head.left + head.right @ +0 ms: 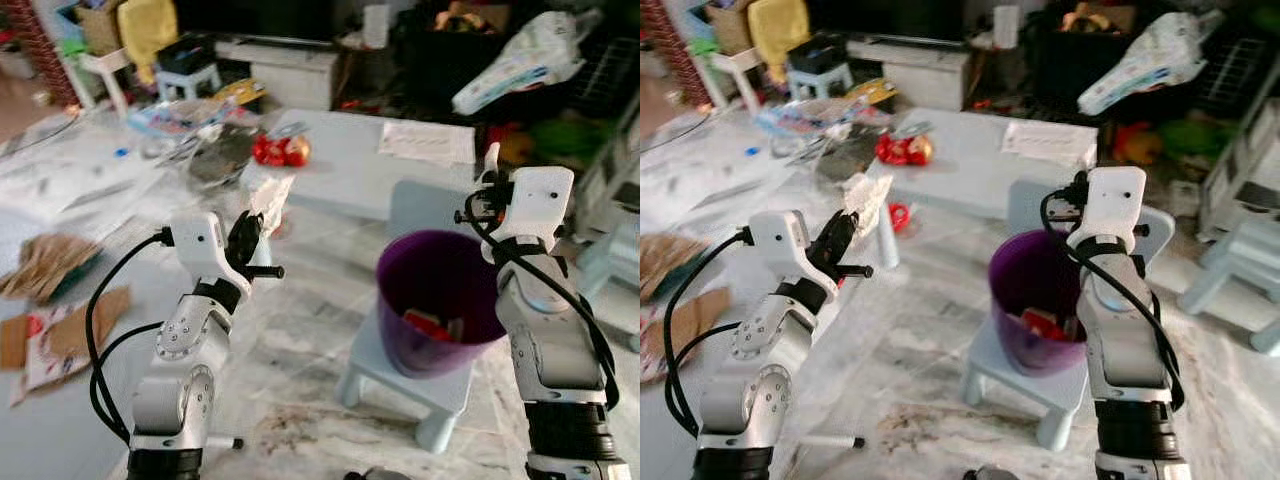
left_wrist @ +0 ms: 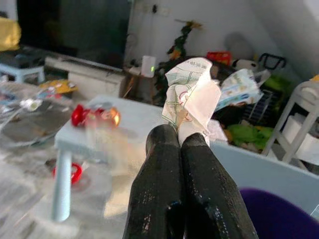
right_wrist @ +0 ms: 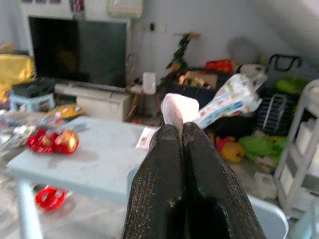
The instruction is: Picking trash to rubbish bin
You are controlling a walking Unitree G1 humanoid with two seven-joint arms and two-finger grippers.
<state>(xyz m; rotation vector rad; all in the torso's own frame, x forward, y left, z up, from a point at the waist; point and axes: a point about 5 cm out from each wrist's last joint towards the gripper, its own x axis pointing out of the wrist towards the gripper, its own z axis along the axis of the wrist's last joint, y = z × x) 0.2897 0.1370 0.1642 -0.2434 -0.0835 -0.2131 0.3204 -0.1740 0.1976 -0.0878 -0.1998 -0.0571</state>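
A purple rubbish bin (image 1: 398, 335) stands on a small pale blue stool (image 1: 395, 385), with red trash (image 1: 428, 323) lying inside it. My left gripper (image 1: 250, 235) is raised to the left of the bin, shut on a crumpled white printed paper (image 2: 192, 94) that sticks out past the fingertips (image 2: 164, 137). My right gripper (image 3: 180, 127) is held up by the bin's far right rim. It is shut on a small white scrap (image 3: 178, 108).
A low pale blue table (image 1: 350, 175) behind the bin carries red wrappers (image 1: 280, 150) and a paper sheet (image 1: 428, 140). Cardboard (image 1: 45, 265) lies at left, and a red ring (image 1: 898, 215) by the table leg. Cluttered shelves and a television line the back.
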